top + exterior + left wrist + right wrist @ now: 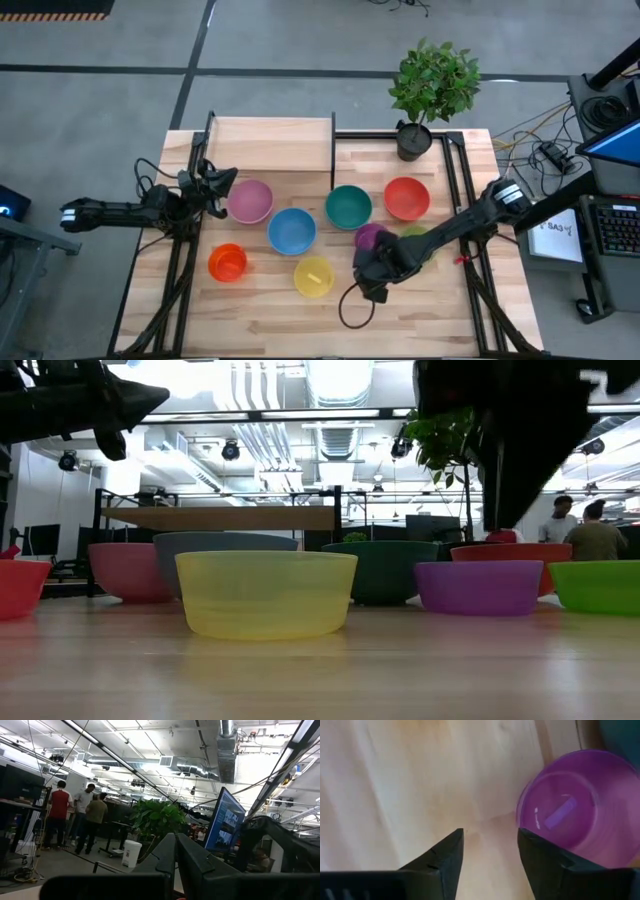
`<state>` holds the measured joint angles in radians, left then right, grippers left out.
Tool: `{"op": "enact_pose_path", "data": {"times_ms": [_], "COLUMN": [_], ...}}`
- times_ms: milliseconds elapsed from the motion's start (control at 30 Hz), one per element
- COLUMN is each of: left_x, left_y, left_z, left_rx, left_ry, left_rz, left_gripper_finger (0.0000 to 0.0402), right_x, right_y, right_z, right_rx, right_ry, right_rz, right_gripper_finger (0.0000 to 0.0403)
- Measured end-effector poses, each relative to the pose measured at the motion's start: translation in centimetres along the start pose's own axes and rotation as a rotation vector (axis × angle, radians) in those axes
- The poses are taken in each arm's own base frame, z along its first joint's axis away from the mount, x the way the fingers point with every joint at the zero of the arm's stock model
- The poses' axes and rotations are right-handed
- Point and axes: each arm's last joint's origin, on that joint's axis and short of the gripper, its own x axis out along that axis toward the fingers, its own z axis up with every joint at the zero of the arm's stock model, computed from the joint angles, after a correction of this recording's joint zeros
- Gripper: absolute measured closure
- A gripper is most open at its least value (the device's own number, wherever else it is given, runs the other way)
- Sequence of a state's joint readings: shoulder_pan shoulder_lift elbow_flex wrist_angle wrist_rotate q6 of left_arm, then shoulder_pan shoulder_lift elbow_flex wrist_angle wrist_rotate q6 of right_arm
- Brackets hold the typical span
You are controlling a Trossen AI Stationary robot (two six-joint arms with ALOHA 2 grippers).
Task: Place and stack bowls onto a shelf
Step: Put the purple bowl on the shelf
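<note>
So nothing was on the shelf (270, 143) at this point, all eight bowls sat on the desk (260, 310): pink bowl (250, 201), blue bowl (292, 231), teal bowl (348, 207) and red bowl (407, 198) in a loose row, with the orange bowl (228, 262) and yellow bowl (313, 276) nearer the front. The right gripper (490, 850) hung over bare wood just beside the purple bowl (570, 815), jaws apart and holding nothing. My guess at the risk: it wasn't lined up on the rim, so if it dropped as it was, one finger could land on the wall and shove or tip the bowl instead of straddling it. The green bowl (597, 585) sat right next to the purple one under the arm, so a nudge might knock them together, and the teal one was close too. The left gripper (215, 185) waited by the pink bowl near the shelf's upright, jaws shut and empty, which could crowd the drop-off if both arms went there.
</note>
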<state>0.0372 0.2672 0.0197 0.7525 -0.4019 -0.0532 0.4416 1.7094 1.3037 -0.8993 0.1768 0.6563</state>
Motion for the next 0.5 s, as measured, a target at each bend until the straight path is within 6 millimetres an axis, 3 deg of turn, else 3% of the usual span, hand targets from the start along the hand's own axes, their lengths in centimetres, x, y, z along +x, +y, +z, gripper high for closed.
{"op": "enact_pose_path", "data": {"times_ms": [200, 500], "left_x": [0.0, 0.0], "left_y": [0.0, 0.0], "left_z": [0.0, -0.1], "left_rx": [0.001, 0.013], "left_ry": [0.002, 0.008], "left_rz": [0.000, 0.003], "left_gripper_finger": [0.0402, 0.0402], "right_x": [1.4, 3.9], "right_y": [-0.7, -1.2], "right_z": [0.8, 1.4], "right_rx": [-0.032, -0.070], "right_ry": [-0.002, -0.009], "right_rz": [-0.061, -0.045], "right_gripper_finger": [0.0226, 0.0270]}}
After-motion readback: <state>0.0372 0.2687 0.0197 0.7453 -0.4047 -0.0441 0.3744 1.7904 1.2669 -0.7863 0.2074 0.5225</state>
